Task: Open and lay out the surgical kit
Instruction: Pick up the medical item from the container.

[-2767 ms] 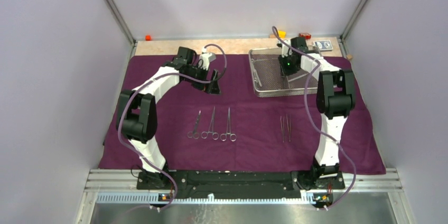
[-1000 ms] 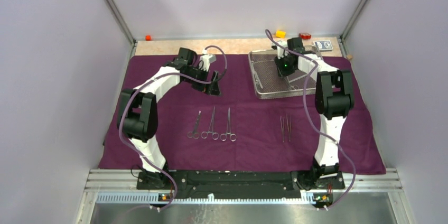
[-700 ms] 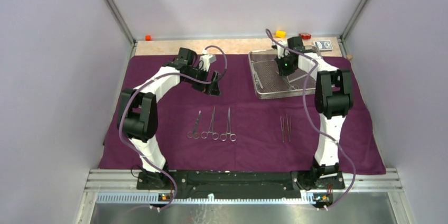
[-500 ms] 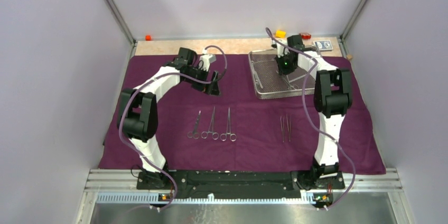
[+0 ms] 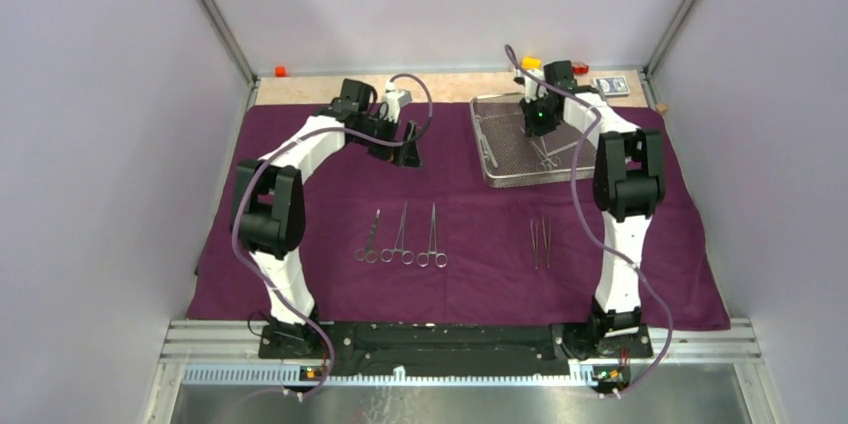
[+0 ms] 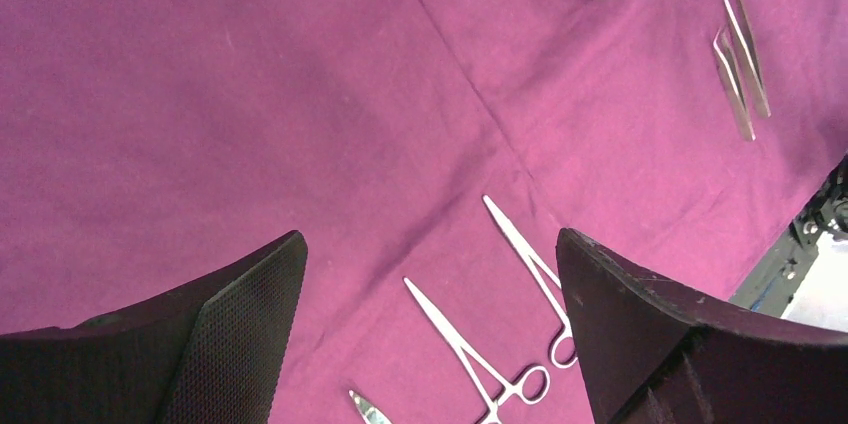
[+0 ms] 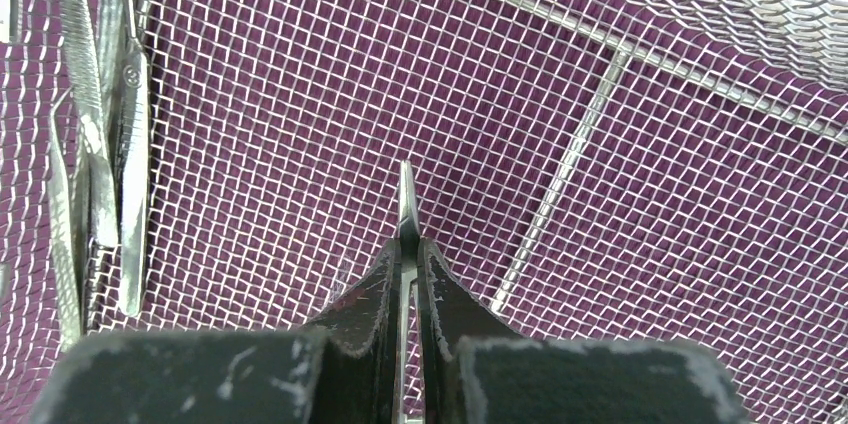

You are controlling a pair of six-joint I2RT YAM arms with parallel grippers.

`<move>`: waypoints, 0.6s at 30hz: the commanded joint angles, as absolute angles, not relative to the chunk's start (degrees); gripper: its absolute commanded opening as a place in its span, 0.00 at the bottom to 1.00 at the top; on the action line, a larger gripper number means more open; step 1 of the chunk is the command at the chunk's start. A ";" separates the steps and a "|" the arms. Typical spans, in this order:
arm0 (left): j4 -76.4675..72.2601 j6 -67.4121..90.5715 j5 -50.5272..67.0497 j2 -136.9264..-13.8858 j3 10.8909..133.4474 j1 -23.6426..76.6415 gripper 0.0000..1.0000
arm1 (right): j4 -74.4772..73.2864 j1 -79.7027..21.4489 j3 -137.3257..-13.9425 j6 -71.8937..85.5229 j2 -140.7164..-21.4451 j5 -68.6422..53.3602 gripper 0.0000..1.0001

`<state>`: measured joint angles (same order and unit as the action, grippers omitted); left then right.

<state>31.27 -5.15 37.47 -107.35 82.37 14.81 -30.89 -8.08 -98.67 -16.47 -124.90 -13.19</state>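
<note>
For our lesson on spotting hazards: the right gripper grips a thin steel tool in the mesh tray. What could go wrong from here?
1. The right gripper pinches the thin steel tool on its narrow edge, so it may twist or slip out.
2. While being carried out, it could catch the mesh tray or the loose tools lying beside it.

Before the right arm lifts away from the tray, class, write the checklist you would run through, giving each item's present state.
1. Grip: right gripper shut on slim steel instrument: ok.
2. Held instrument clear of the tray mesh: cannot tell.
3. Other arm: left gripper open, empty, apart from the tray: ok.
4. Bare cloth beside the laid-out tweezers for setting down: ok.
5. Tray emptied: not ok, other instruments lie inside.
</note>
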 commanded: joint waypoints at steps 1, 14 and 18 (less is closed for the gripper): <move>29.00 -2.64 40.75 -109.89 86.74 14.81 0.99 | -28.38 -7.75 -100.85 -15.02 -118.38 -14.90 0.00; 17.98 5.41 44.13 -114.43 94.66 18.59 0.96 | -24.56 -7.78 -99.14 -11.60 -113.17 -17.58 0.00; 14.20 8.53 43.77 -115.55 97.30 20.33 0.95 | -23.11 -7.77 -98.94 -9.40 -111.19 -18.77 0.00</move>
<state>21.10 4.64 42.46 -114.83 93.36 18.70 -26.46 -8.08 -98.67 -12.16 -116.31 -16.62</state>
